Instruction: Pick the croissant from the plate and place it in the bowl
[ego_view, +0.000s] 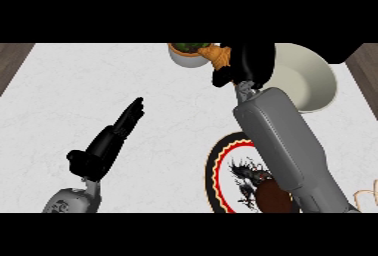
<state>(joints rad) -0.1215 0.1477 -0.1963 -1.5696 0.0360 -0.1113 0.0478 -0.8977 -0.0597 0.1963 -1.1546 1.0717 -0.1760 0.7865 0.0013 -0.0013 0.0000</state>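
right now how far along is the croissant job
Done: the croissant is off the plate. In hand: the right hand is curled round it, at the bowl's left rim. Left: lowering it into the bowl and letting go. The left hand rests open.

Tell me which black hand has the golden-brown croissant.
The right hand, curled round the golden-brown croissant beside the large cream bowl; the left hand is open, fingers straight, holding nothing.
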